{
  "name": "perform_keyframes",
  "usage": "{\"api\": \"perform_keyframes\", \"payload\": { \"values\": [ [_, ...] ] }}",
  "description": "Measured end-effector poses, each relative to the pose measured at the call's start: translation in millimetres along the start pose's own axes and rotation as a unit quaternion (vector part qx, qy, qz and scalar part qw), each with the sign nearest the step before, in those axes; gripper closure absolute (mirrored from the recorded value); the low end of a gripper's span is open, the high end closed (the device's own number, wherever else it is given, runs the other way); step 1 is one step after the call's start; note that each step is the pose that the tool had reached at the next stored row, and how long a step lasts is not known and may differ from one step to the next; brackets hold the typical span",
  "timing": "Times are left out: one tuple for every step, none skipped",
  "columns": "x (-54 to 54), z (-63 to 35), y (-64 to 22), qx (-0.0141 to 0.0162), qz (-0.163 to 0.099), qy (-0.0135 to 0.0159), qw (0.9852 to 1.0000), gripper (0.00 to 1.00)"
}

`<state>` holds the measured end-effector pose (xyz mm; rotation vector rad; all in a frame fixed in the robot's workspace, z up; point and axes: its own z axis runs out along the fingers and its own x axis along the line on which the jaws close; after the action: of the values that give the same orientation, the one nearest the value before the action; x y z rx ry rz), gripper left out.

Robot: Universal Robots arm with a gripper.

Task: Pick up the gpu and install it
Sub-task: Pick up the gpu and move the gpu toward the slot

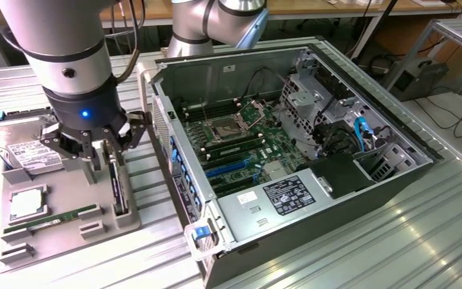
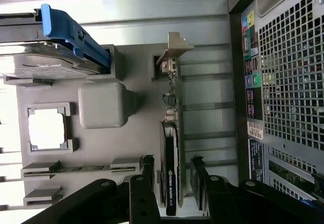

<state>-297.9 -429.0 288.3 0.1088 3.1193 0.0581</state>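
The gripper (image 1: 106, 161) hangs low over a grey holder tray (image 1: 67, 241), its fingers (image 2: 148, 171) spread apart; the gpu (image 2: 171, 178) stands on its long edge in a slot of that tray, directly between the two fingers, with a narrow gap showing on each side in the wrist view, so nothing is pinched. The card's silver end bracket (image 2: 173, 49) lies at the end far from the fingers, beyond the fingertips along the slot; in the exterior view the gpu (image 1: 118, 188) shows as a thin dark strip just below the gripper.

On one side of the gripper, further along the same tray, sit a hard drive (image 1: 22, 150) with a white label, a square processor (image 1: 29, 205) in its own recess, and a narrow green RAM stick (image 1: 55, 218); a blue carrier (image 2: 71, 29) lies against the drive. On the gripper's other side stands the open computer case (image 1: 311, 78), just beside the tray, its motherboard (image 1: 239, 141) exposed; tray and case both rest on a ribbed metal table (image 1: 391, 241).
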Motion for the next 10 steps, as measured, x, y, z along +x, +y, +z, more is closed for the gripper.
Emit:
{"api": "perform_keyframes", "payload": {
  "values": [
    [0.0, 3.2, -0.1, 0.0, 0.0, 0.0, 1.0, 0.58],
    [0.1, 5.0, -0.2, 0.0, 0.0, 0.0, 1.0, 0.58],
    [0.1, 6.8, -0.2, 0.0, 0.0, 0.0, 1.0, 0.58],
    [0.1, 8.6, -0.3, 0.0, 0.0, 0.0, 1.0, 0.58],
    [0.0, 10.4, -0.4, 0.0, 0.0, 0.0, 1.0, 0.58],
    [0.0, 12.4, -0.4, 0.0, 0.0, 0.0, 1.0, 0.58],
    [0.0, 14.2, -0.5, 0.0, 0.0, 0.0, 1.0, 0.58],
    [-0.1, 17.8, -0.6, -0.0001, 0.0, -0.0001, 1.0, 0.58],
    [-0.1, 19.6, -0.7, 0.0, 0.0, 0.0, 1.0, 0.58],
    [-0.1, 21.2, -0.8, 0.0, 0.0, 0.0, 1.0, 0.58]
  ]
}}
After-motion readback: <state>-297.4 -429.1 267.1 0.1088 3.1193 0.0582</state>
